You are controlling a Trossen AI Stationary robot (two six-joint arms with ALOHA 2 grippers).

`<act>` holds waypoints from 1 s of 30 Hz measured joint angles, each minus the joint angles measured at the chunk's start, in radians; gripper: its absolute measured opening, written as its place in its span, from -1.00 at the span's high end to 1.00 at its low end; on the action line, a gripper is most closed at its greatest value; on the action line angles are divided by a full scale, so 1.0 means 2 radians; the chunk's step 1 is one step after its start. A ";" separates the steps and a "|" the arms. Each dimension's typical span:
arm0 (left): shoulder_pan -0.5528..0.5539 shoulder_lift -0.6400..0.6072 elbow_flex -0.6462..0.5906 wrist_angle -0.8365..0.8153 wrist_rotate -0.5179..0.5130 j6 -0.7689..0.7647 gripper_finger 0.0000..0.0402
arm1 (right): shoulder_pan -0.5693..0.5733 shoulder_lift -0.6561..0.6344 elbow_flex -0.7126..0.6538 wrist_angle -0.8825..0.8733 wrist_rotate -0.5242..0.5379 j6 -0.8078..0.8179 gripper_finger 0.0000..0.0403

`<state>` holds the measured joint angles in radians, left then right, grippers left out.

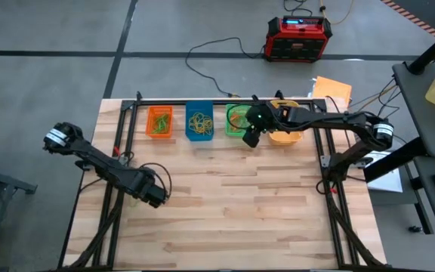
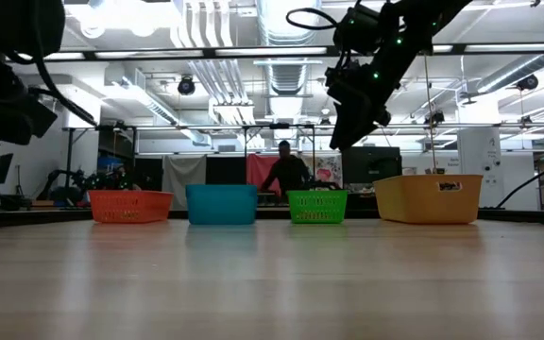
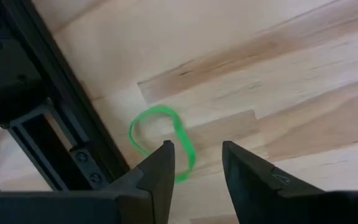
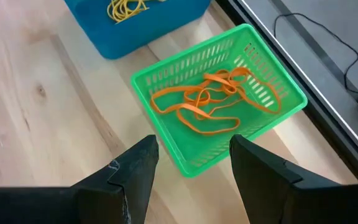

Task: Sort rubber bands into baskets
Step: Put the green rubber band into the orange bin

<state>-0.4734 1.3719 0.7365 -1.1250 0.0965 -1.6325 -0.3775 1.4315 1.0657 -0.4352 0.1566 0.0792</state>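
Observation:
Four baskets stand in a row along the table's far edge: orange (image 1: 159, 122), blue (image 1: 198, 122), green (image 1: 237, 119) and yellow-orange (image 1: 286, 128). The blue basket (image 4: 148, 25) holds yellow rubber bands. Orange rubber bands (image 4: 213, 99) lie in the green basket (image 4: 219, 93). My right gripper (image 4: 194, 162) hangs open above the green basket's near side with nothing between its fingers. At the table's left, my left gripper (image 3: 197, 163) points down, open, over a green rubber band (image 3: 160, 140) that lies flat on the wood. One finger (image 3: 161, 167) stands at the band's near loop.
The table's black frame rail (image 3: 55, 124) runs close beside the green band. A red-and-black box (image 1: 299, 38) and cables lie on the floor behind the table. A person (image 2: 286, 172) stands in the room beyond the baskets. Bare wood (image 1: 240, 219) fills the table's near half.

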 joint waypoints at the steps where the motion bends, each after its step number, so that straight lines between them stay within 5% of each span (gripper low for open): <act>1: -0.003 0.004 0.000 0.000 0.000 0.000 0.41 | 0.000 0.000 0.000 0.000 0.000 0.000 0.04; 9: -0.033 0.035 -0.016 0.006 0.039 -0.019 0.41 | 0.000 0.001 0.000 0.000 0.000 0.002 0.04; 30: -0.055 0.049 -0.051 0.084 0.042 -0.039 0.41 | 0.002 0.002 -0.001 0.000 0.000 0.000 0.04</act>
<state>-0.5838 1.4695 0.6346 -0.9572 0.1805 -1.7111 -0.3737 1.4345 1.0634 -0.4362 0.1562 0.0788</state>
